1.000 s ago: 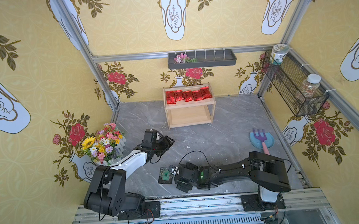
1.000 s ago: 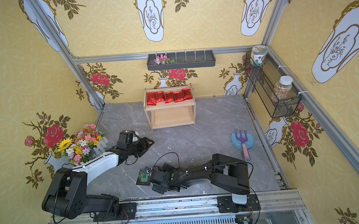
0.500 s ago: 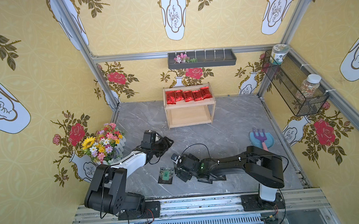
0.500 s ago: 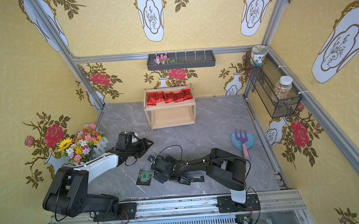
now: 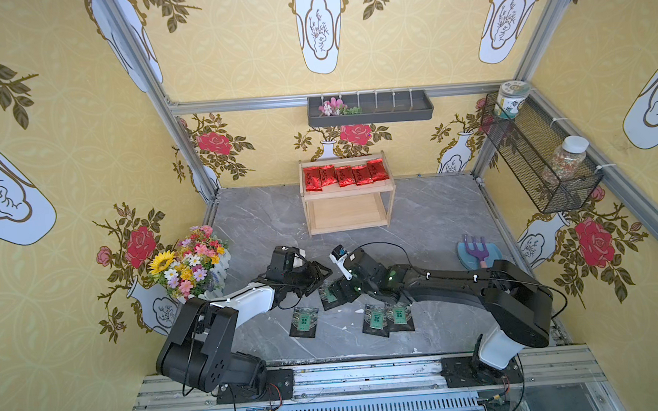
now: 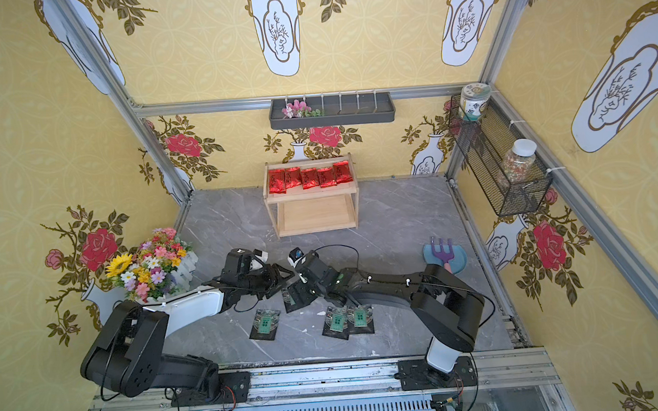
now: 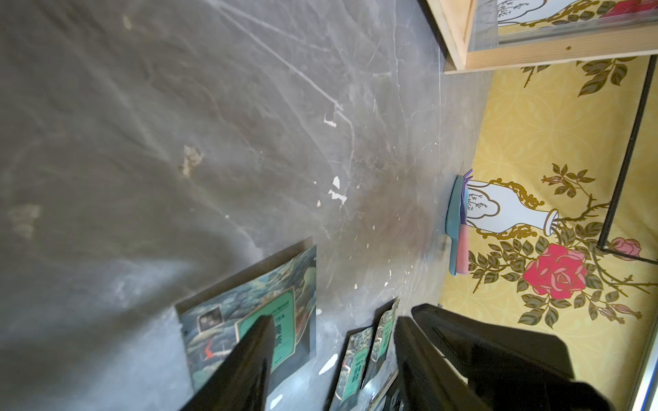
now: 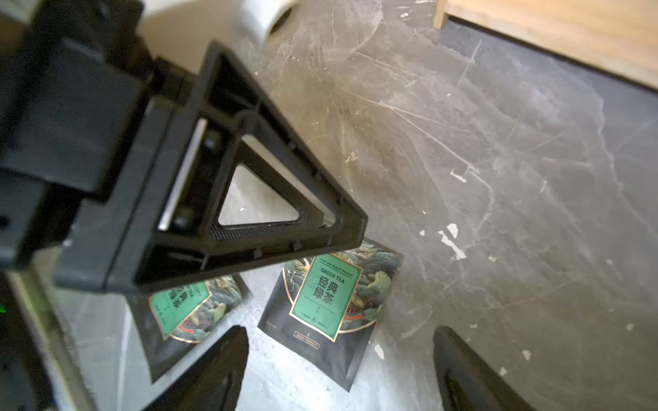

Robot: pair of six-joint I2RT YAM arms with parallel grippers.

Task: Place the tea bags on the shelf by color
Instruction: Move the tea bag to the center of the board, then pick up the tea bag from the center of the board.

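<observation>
Several red tea bags (image 5: 344, 175) lie in a row on the top tier of the wooden shelf (image 5: 348, 192) at the back; its lower tier is bare. Black tea bags with green labels lie on the floor near the front: one alone (image 5: 304, 321), a pair side by side (image 5: 387, 318), and one (image 5: 328, 294) partly under my right gripper (image 5: 335, 294). That gripper is open just above the bags (image 8: 331, 302), holding nothing. My left gripper (image 5: 324, 279) hovers close beside it, open and empty, with a black bag (image 7: 249, 313) under one finger.
A flower bouquet (image 5: 190, 266) stands at the left wall. A blue dish with a purple fork (image 5: 477, 254) lies at the right. A wire basket (image 5: 540, 162) with jars and a dark wall tray (image 5: 368, 108) hang above the floor.
My right gripper has moved back from the front edge toward the left gripper, uncovering the pair of black bags. Both grippers' jaws have narrowed a little. The left gripper shifted slightly rightward.
</observation>
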